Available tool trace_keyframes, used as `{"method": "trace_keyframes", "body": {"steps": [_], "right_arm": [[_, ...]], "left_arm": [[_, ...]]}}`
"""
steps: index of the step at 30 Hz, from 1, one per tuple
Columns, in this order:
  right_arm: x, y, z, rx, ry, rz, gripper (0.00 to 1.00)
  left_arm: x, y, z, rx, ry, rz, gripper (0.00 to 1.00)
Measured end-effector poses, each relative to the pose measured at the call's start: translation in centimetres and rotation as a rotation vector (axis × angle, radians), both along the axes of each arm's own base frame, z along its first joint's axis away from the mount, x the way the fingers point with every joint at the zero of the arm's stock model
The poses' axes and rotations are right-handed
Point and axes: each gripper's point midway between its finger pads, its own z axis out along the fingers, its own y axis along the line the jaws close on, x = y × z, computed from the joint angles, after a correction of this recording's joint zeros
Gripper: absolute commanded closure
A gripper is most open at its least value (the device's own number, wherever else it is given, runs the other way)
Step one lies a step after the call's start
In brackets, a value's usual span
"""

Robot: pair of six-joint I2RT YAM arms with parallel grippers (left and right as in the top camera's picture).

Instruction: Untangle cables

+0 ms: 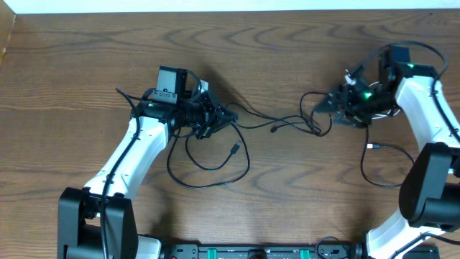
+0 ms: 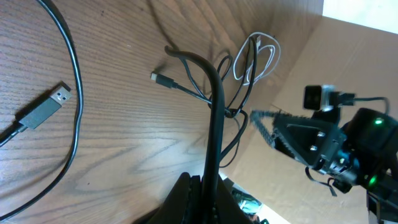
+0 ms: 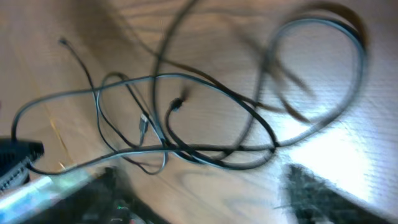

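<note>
Cables point(image 1: 275, 128), where are they?
— Strewn loose on the wooden table point(image 1: 72, 65) between the two arms: several black, plus a white cable point(image 2: 264, 59), looped over each other.
— And the left gripper point(image 2: 200, 186)?
— Pinched tight on one black cable point(image 2: 214, 118), which rises from its fingers.
— The right gripper point(image 1: 334, 108)?
— Its wrist view is blurred, but the jaws stand apart over the loops. I can't tell whether they touch a strand.

Bright, even light; heavy R-wrist blur
</note>
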Motion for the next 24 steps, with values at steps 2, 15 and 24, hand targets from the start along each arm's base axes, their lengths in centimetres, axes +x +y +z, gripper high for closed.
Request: {"method": "trace_keyframes", "body": {"steps": [2,15,24], "right_arm": [[-1.2,-0.6,-0.2,-0.014,0.059,-0.009,0.43],[-4.4,-0.2,-3.8,-0.022,0.368,-0.272,0.33],[-3.3,0.3,-5.4,0.050,0.499,-0.546,0.34]], "left_arm": [[0.0,0.0,0.0,0.000,0.005,0.005,0.93],[0.5,0.6,-0.6,0.033,0.055,0.080,0.93],[0.5,0.6,-0.6,0.033,0.055,0.080,0.93]]}}
